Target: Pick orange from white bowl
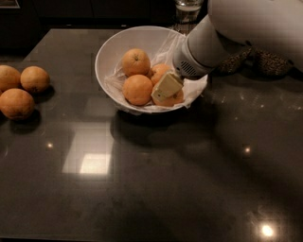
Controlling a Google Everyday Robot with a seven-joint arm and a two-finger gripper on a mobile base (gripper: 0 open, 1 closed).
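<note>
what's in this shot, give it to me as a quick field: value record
surface: dark glossy table
white bowl: on the table, back centre, lined with crinkled plastic film
gripper: inside the bowl on its right side, low over the orange, which it partly hides
other oranges in bowl: three, to the left of and behind the gripper
loose oranges: three, on the table at the left edge
glass jar: behind the bowl, cut off by the top edge

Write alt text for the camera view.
The robot's gripper is down inside a plastic-lined white bowl, against an orange at its front right. Three loose oranges lie at the left of the dark table.
</note>
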